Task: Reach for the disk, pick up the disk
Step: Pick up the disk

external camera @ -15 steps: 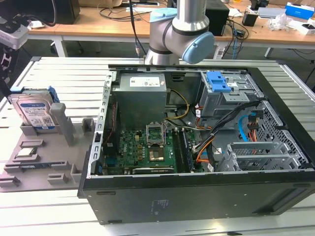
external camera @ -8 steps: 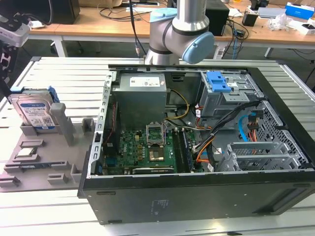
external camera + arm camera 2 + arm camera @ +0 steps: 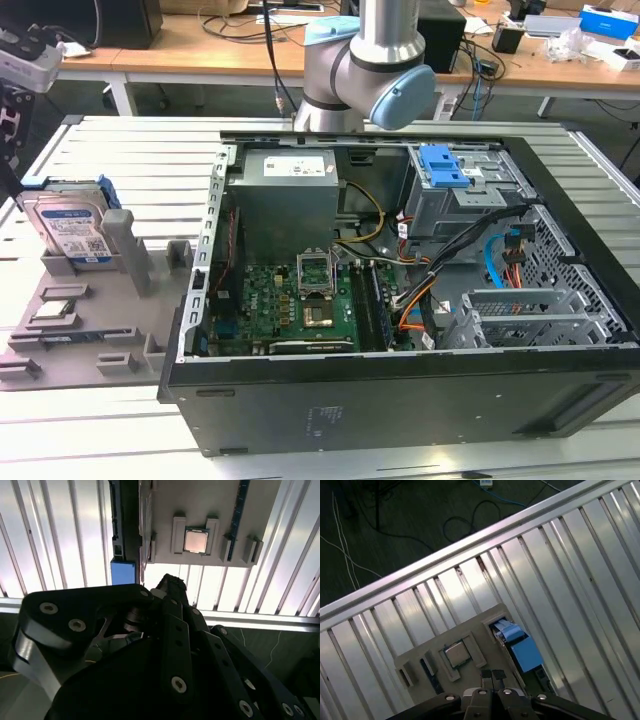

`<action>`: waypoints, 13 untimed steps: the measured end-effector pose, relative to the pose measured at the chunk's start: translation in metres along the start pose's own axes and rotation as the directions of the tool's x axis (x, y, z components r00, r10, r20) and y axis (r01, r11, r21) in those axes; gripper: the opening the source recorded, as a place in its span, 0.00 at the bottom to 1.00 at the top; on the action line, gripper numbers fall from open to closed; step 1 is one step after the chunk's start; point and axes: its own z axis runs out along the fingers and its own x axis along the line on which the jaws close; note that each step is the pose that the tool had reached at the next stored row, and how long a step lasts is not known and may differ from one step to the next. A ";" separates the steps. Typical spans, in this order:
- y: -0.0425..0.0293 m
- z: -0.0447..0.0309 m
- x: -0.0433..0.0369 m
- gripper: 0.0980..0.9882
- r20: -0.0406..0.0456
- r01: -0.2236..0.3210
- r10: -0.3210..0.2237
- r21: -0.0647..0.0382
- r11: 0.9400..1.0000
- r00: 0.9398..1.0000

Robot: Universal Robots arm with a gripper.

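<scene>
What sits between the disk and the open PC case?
In the exterior view, two grey posts on the fixture plate: a tall post beside the disk, a shorter post nearer the PC case.

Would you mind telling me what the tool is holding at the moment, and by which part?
Nothing is held: the tool is bare, and the disk stands in its slot on the grey tray.

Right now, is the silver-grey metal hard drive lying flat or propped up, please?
Propped up: the hard drive leans tilted in a grey holder.
</scene>
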 end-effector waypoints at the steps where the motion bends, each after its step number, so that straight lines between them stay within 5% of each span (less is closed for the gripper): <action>1: 0.0000 0.0000 0.0000 0.01 0.000 0.008 -0.008 0.000 1.000 1.000; 13: 0.0000 0.0000 0.0000 0.01 -0.006 0.153 -0.153 0.000 0.988 0.988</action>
